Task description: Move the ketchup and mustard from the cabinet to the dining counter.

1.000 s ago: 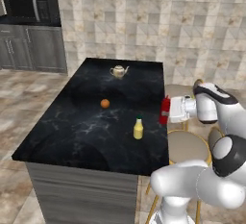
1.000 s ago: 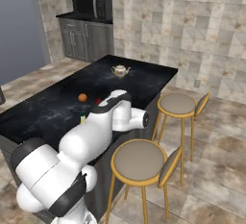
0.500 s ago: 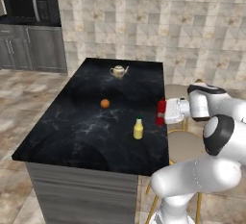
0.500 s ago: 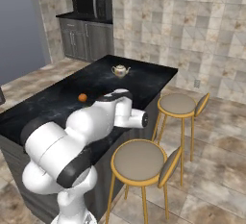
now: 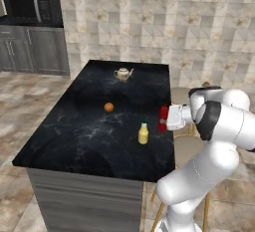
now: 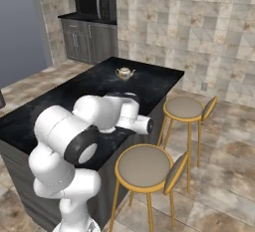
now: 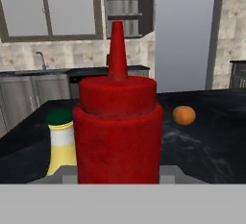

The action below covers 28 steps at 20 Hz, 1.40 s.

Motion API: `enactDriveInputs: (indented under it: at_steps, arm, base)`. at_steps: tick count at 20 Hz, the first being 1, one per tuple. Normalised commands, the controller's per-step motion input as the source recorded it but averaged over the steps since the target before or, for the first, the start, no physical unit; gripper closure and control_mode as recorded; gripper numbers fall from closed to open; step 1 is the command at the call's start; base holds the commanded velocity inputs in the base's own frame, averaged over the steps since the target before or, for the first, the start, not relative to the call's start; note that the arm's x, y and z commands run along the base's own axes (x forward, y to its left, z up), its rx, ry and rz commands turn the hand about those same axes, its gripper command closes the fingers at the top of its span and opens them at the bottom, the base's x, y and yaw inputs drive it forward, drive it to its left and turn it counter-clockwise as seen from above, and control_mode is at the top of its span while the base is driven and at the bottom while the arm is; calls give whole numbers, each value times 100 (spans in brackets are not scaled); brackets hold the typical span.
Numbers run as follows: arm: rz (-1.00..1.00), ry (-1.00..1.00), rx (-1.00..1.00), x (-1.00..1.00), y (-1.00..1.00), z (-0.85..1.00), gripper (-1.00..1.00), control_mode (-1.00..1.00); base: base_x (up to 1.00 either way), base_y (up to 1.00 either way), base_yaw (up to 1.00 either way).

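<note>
Over the dining counter point(image 5: 74, 131) edge, arm folded sideways, pincer point(image 5: 166, 119) level, clamped on upright ketchup point(image 5: 163, 118).

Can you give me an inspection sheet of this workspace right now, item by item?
Surface: black white-veined marble dining counter, grey wood-grain base.
Job's things: slim red ketchup squeeze bottle upright at the counter's right edge; small yellow mustard bottle with green cap standing on the counter beside it.
Clutter: small orange ball; cream-and-gold teapot.
Gripper: gripper closed on the ketchup.
Cables: nothing seen.
Surroundings: two round stools, microwave, tiled wall.
</note>
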Motion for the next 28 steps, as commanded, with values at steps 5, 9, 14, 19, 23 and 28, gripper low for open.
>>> enactDriveInputs:
  at_steps: [5, 9, 14, 19, 23, 28]
  arm:
    - [2, 0, 0, 26, 0, -30, 100, -100]
    - [3, 0, 0, 29, 0, -31, 100, -100]
    - [5, 1, 0, 31, 0, -31, 100, -100]
    - [5, 1, 0, 32, 0, -29, 100, -100]
    - [5, 0, 0, 30, 0, -33, 100, -100]
    - [5, 1, 0, 14, 1, -39, 100, -100]
  base:
    - [0, 0, 0]
    - [0, 0, 0]
    - [0, 0, 0]
    - [0, 0, 0]
    - [0, 0, 0]
    - [0, 0, 0]
